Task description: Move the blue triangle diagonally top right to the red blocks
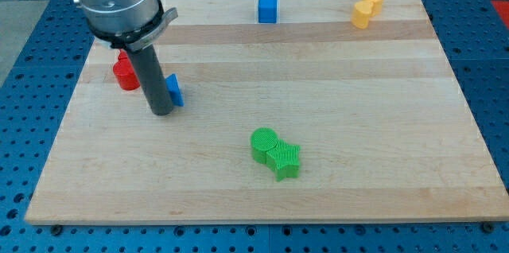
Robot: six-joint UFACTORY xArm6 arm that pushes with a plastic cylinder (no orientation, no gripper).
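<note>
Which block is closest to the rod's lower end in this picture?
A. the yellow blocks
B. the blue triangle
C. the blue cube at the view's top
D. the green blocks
B. My tip stands right beside the blue triangle, which shows just at its right in the view; the blue cube, the green blocks and the yellow blocks all lie much farther away.

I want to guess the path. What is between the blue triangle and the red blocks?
Only my tip and its rod, beside the blue triangle; red blocks behind, in the camera view.
</note>
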